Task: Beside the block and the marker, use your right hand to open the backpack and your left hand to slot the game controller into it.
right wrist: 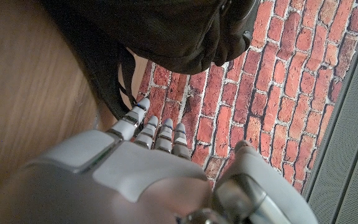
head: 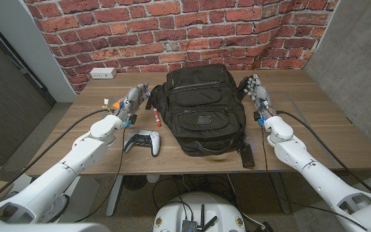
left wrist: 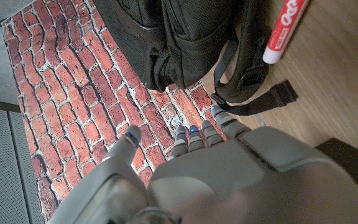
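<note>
A black backpack (head: 201, 109) lies zipped in the middle of the table, its top toward the brick wall. The white game controller (head: 142, 141) sits near the front edge, left of the backpack. A red marker (head: 155, 116) lies between the two. My left hand (head: 133, 98) hovers beside the backpack's upper left corner, fingers straight and holding nothing. My right hand (head: 256, 87) stands at the backpack's upper right corner, also holding nothing. In the left wrist view my hand (left wrist: 229, 174) points past the backpack (left wrist: 166, 37), a strap (left wrist: 253, 93) and the marker (left wrist: 284, 28).
A small orange and white piece (head: 106, 102), perhaps the block, lies left of my left hand. A white power strip (head: 102, 73) rests at the table's far left edge. A flat black item (head: 247, 155) lies at the backpack's lower right. The brick wall (head: 172, 26) stands behind.
</note>
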Robot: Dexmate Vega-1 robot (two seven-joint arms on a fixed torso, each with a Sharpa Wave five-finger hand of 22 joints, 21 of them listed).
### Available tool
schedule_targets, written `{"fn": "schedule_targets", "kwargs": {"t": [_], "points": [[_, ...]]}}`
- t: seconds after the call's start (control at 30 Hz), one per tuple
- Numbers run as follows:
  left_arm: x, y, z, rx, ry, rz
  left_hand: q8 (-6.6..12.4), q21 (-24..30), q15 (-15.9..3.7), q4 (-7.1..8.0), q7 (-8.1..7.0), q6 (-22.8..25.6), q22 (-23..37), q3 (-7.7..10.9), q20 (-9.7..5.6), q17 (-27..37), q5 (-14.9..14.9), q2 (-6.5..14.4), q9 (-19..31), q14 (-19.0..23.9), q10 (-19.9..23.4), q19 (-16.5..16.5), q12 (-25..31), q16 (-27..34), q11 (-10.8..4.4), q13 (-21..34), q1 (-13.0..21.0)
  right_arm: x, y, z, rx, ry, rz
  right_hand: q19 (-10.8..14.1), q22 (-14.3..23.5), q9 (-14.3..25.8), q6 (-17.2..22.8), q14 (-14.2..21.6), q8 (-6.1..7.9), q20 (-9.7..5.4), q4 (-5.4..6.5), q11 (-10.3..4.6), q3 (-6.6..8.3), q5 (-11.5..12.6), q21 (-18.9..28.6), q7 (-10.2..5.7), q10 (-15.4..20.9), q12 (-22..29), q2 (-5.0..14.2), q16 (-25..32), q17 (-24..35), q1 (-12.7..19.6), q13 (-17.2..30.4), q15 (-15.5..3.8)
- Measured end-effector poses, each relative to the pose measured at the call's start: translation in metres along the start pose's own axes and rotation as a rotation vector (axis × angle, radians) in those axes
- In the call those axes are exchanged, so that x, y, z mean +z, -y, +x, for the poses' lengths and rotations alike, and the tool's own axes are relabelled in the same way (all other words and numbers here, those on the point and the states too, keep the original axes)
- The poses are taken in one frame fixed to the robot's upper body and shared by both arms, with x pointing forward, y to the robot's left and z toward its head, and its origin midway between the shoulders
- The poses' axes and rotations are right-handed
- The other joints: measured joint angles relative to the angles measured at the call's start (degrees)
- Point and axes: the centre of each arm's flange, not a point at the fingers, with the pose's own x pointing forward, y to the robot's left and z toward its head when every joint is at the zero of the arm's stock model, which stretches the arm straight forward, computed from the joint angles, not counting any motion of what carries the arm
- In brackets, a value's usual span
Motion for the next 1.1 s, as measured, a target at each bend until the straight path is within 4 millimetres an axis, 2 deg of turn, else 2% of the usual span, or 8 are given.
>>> {"fn": "schedule_targets", "kwargs": {"t": [0.33,0.6,0.63,0.77,0.93,1.1], "points": [[0.013,-0.005,-0.013,-0.033,-0.005,0.085,0.00,0.39,-0.09,-0.95,0.01,0.60,0.00,0.00,0.00,0.00,0.00,0.38,0.00,0.49,0.18,0.00,0.21,-0.03,-0.18,0.00,0.38,0.000,0.000,-0.001,-0.017,0.005,-0.005,0.00,0.00,0.00,0.23,0.00,0.00,0.00,-0.22,0.00,0.22,0.33,0.00,-0.23,0.00,0.00,0.00,0.00,0.00,0.00,0.00,0.00],[0.011,-0.005,-0.015,-0.045,-0.020,0.119,0.00,0.39,-0.19,-1.50,-0.28,1.51,-0.01,0.08,0.08,0.01,0.00,0.37,0.00,0.99,0.86,0.35,0.21,-0.03,-0.73,0.00,0.83,0.000,0.000,-0.002,-0.017,0.006,-0.005,0.00,0.00,-0.01,0.22,0.00,0.00,0.00,-0.23,0.00,0.22,0.33,0.00,-0.22,0.00,0.00,0.00,0.00,-0.27,0.00,0.00,0.00],[0.021,-0.009,-0.021,-0.065,-0.015,0.164,0.00,0.39,-0.19,-1.61,-0.28,1.51,-0.01,-0.03,-0.05,0.01,0.00,0.37,0.00,0.99,0.92,0.48,0.21,-0.03,-0.68,-0.01,0.83,0.000,0.000,-0.002,-0.026,0.008,-0.012,0.00,0.00,-0.01,0.22,0.00,0.00,0.00,-0.22,0.00,0.22,0.33,0.00,-0.22,0.00,0.00,0.00,0.00,-0.27,0.00,0.00,0.00],[0.025,-0.010,-0.025,-0.075,-0.016,0.193,0.00,0.39,-0.11,-1.99,-0.45,1.68,-0.01,0.08,0.10,0.01,0.00,0.38,-0.01,1.38,1.46,0.73,0.21,-0.03,-0.79,0.00,0.84,0.001,0.000,-0.002,-0.028,0.009,-0.015,0.00,-0.01,0.00,0.22,0.00,0.00,0.00,-0.23,0.00,0.22,0.33,0.00,-0.22,0.00,0.00,0.00,0.00,-0.26,0.00,0.01,0.00],[0.025,-0.011,-0.027,-0.080,-0.026,0.230,0.44,0.39,-0.02,-2.79,-0.68,2.55,-0.01,0.23,-0.18,0.01,0.00,0.54,-0.01,2.06,2.20,1.05,0.43,-0.03,-1.03,-0.01,1.44,0.001,0.000,-0.002,-0.029,0.011,-0.016,0.00,-0.01,-0.01,0.22,0.00,0.00,0.00,-0.45,0.00,0.44,0.33,0.00,-0.22,0.00,0.00,0.00,0.00,-0.26,0.00,0.01,0.00],[0.023,-0.011,-0.027,-0.080,-0.038,0.255,0.44,0.39,-0.20,-4.47,-1.11,3.98,-0.13,0.49,-0.20,0.01,-0.29,1.06,-0.01,3.06,3.43,1.64,0.43,0.23,-1.63,-0.01,2.57,0.000,-0.001,-0.002,-0.030,0.009,-0.012,0.00,-0.01,-0.01,0.22,0.00,0.00,0.00,-0.45,0.00,0.44,0.32,0.00,-0.22,0.00,0.00,0.00,0.00,-0.54,0.00,0.01,0.00]]}}
